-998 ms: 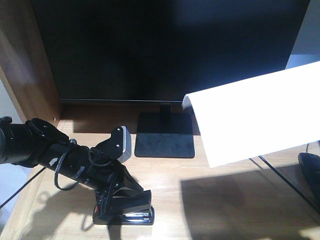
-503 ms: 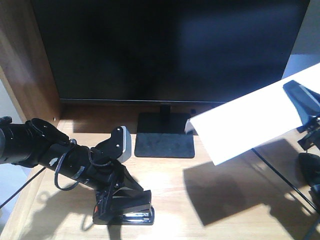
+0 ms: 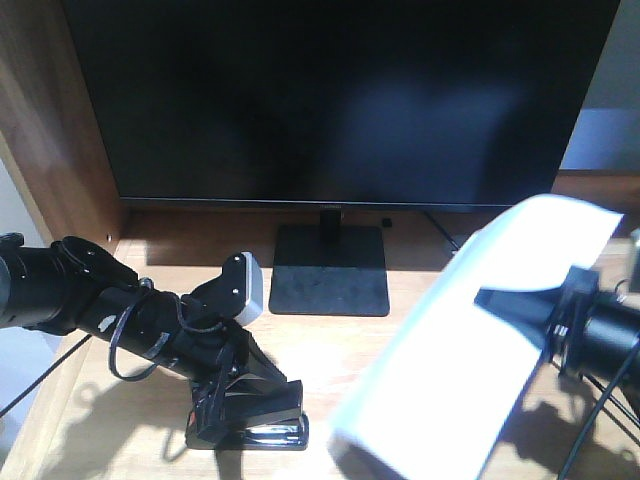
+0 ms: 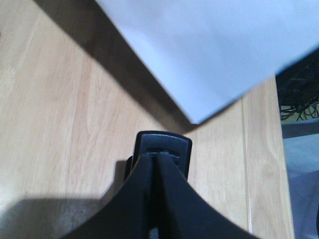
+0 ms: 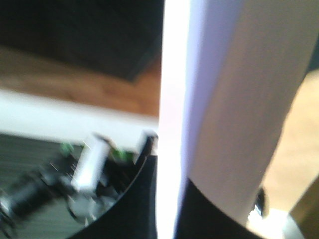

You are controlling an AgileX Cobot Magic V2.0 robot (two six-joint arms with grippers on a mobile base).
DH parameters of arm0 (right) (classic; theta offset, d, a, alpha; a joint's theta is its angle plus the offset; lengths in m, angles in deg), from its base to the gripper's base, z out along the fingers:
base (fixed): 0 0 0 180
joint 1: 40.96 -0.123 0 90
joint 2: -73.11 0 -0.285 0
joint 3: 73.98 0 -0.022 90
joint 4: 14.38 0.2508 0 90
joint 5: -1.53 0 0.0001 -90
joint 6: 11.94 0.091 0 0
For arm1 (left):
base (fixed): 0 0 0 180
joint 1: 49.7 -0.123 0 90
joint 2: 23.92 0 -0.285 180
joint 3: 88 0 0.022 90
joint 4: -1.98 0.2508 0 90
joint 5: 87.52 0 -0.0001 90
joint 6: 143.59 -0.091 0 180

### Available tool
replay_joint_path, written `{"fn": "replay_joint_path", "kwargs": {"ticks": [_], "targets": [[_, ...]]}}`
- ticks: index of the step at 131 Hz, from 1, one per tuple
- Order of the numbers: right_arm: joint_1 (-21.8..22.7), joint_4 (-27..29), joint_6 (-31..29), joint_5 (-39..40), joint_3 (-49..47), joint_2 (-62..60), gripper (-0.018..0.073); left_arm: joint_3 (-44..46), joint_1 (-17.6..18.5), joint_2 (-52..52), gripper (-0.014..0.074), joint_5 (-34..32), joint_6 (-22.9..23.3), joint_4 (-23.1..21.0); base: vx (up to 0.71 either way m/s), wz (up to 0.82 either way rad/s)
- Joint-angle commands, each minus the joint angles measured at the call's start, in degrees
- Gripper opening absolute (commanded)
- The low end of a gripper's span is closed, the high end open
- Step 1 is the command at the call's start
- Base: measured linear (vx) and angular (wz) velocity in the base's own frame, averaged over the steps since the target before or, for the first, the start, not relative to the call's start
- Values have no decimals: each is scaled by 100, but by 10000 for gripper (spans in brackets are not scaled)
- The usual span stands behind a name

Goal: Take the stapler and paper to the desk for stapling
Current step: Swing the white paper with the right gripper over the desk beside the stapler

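Note:
The black stapler (image 3: 262, 418) stands on the light wooden desk (image 3: 340, 345) at the front left, its silvery channel at the bottom. My left gripper (image 3: 228, 392) is shut on the stapler from above. In the left wrist view both fingers close over the stapler's top (image 4: 164, 144), with my left gripper (image 4: 158, 160) pressed tight. The white paper (image 3: 470, 360) hangs slanted over the desk's right half, its lower corner near the stapler, with my right gripper (image 3: 512, 305) shut on it. The blurred right wrist view has the paper (image 5: 224, 94) edge-on between my right gripper (image 5: 167, 179) fingers.
A large dark monitor (image 3: 340, 100) fills the back, its flat black foot (image 3: 330, 270) behind the stapler. A wooden side wall (image 3: 45, 130) rises at the left. Cables (image 3: 600, 440) trail at the front right. Open, flat desk lies right of the stapler.
The right arm has swung the paper down from high at the right to low over the desk, toward the stapler. The left arm and stapler have not moved.

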Motion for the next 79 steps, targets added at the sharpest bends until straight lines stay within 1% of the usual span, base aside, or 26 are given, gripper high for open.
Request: {"fn": "replay_joint_path", "kwargs": {"ticks": [1,20,28,34,35,48,60,61,71,79], "targets": [[41,-287,-74,1085,-170,91,-3,132,41,-223,-6,237,48,-300,0,0],[28,-481,-98,1085,-170,217,-3,132,41,-223,-6,237,48,-300,0,0],[-103,-493,-100,1085,-170,215,-3,132,41,-223,-6,237,48,-300,0,0],[-276,-486,-107,1085,-170,215,-3,132,41,-223,-6,237,48,-300,0,0],[-383,-478,-114,1085,-170,215,-3,132,41,-223,-6,237,48,-300,0,0],[-899,-344,-119,1085,-170,215,-3,132,41,-223,-6,237,48,-300,0,0],[-1337,-5,-205,1079,-170,215,-3,132,41,-223,-6,237,48,-300,0,0],[-1432,58,-214,1079,-170,215,-3,132,41,-223,-6,237,48,-300,0,0],[-1693,359,-280,1073,-170,215,-3,132,41,-223,-6,237,48,-300,0,0],[-1828,449,-364,978,-170,215,-3,132,41,-223,-6,237,48,-300,0,0]]}}
